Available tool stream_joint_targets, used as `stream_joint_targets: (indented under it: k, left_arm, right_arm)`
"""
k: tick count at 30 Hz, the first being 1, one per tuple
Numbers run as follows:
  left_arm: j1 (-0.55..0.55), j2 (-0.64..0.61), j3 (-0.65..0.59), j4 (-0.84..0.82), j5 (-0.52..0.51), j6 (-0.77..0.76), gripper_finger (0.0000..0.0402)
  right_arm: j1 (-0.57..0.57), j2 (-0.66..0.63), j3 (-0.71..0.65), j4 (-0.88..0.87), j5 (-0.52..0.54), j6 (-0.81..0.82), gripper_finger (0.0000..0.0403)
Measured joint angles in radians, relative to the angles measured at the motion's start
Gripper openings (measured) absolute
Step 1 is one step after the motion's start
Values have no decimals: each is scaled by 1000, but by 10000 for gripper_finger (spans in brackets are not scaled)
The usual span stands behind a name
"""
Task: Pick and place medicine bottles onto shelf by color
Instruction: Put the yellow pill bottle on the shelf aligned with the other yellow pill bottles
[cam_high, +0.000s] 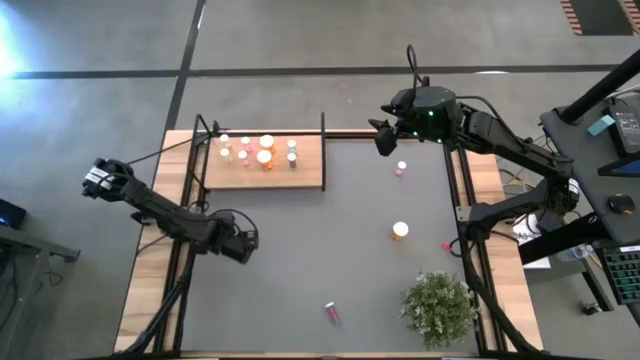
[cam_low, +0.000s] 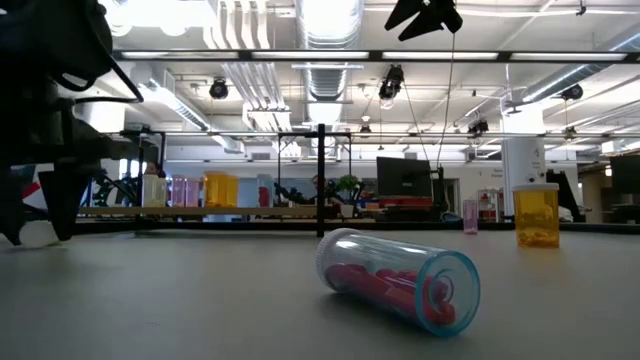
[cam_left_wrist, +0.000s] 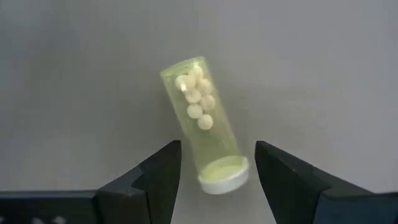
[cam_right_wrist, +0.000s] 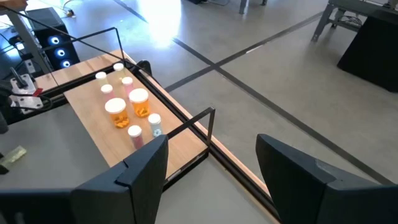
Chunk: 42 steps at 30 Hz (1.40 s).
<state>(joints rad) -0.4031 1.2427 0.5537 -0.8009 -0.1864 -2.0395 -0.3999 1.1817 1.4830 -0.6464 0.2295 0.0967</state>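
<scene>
A: High view: light-wood shelf (cam_high: 262, 165) at table's far left, eight upright bottles (cam_high: 265, 152) on it.

B: Grippers?

A: Right gripper (cam_high: 384, 138) open, empty, at far right. Left gripper (cam_left_wrist: 217, 168) open, straddling a lying yellow-green bottle (cam_left_wrist: 204, 121), not gripping.

B: Others?

A: Orange bottle (cam_high: 400, 230), small pink one (cam_high: 401, 168), fallen red one (cam_high: 331, 313) loose on table.

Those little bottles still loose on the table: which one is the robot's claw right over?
The yellow-green bottle, lying on its side between the left gripper's open fingers. The pink one, the small pink one and the orange one sit far from either gripper.
</scene>
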Motion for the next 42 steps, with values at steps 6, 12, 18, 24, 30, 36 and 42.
stream_joint_targets:
  k: [6, 12, 18, 24, 30, 36, 42]
  left_arm:
    - [28, 0, -6, 14, -2, 19, 189]
    - [62, 0, -6, 15, -4, 34, 173]
    - [77, 0, -6, 34, -4, 37, 139]
    - [83, 0, -6, 92, -4, 64, 114]
    - [83, 0, 4, 167, -4, 106, 101]
    - [83, 8, 26, 276, -7, 189, 100]
    - [84, 136, 103, 327, -14, 197, 100]
  right_arm:
    - [0, 0, 0, 0, 0, 0, 233]
    - [0, 0, 0, 0, 0, 0, 233]
    - [0, 0, 0, 0, 0, 0, 233]
    - [0, 0, 0, 0, 0, 0, 233]
    - [0, 0, 0, 0, 0, 0, 233]
    - [0, 0, 0, 0, 0, 0, 233]
    - [0, 0, 0, 0, 0, 0, 233]
